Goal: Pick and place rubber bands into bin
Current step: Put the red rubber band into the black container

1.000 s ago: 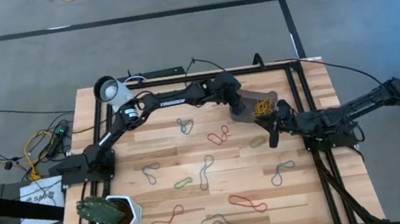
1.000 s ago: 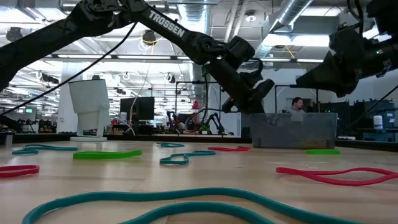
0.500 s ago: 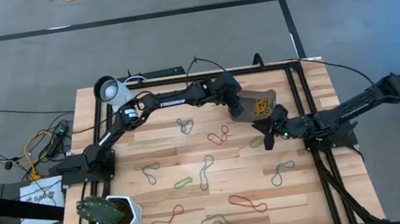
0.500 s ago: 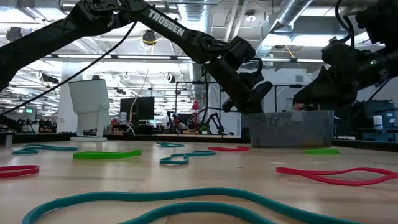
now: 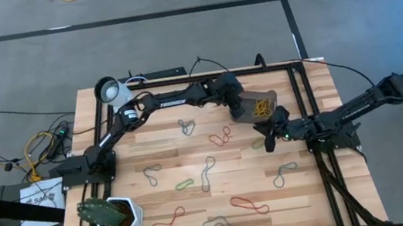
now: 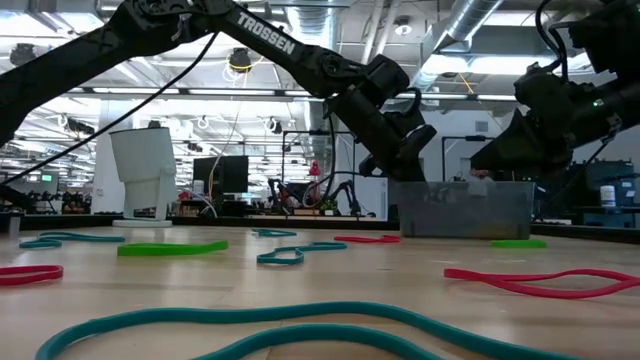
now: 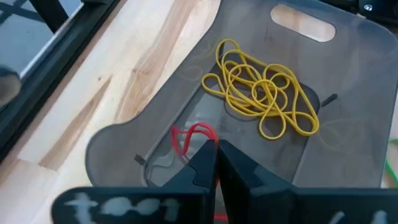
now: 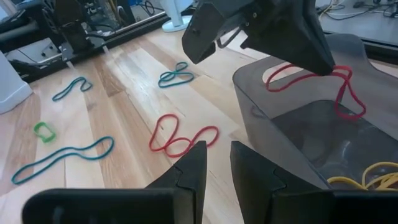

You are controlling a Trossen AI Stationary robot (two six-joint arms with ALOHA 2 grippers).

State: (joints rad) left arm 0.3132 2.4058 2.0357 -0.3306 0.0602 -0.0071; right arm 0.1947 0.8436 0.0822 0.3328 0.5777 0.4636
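Note:
The bin (image 5: 262,108) stands at the table's far right and holds a tangle of yellow rubber bands (image 7: 261,93). My left gripper (image 5: 242,110) is above the bin's left end, shut on a red rubber band (image 8: 311,79). My right gripper (image 5: 270,141) is open and empty. It hovers just near of the bin, beside a green band (image 5: 259,144). Several red, green and teal bands lie flat on the table, among them a red one (image 5: 220,136) and a green one (image 5: 185,184). My left gripper pinches the red rubber band (image 7: 194,132) between its two fingertips. The fingers slant down from the table's left. The band hangs slack in loops (image 8: 348,102) below the fingers, over the inside of the bin. I cannot tell whether its lower end touches the bin.
A white cup (image 5: 108,88) stands at the far left corner and a white pot with a plant (image 5: 114,217) at the near left corner. Black frame rails (image 5: 305,99) run along the table's right side. People and equipment show in the room behind.
My right gripper has come down and gone a little toward the table's left, to just near of the bin. My left gripper has stayed over the bin with the red band.

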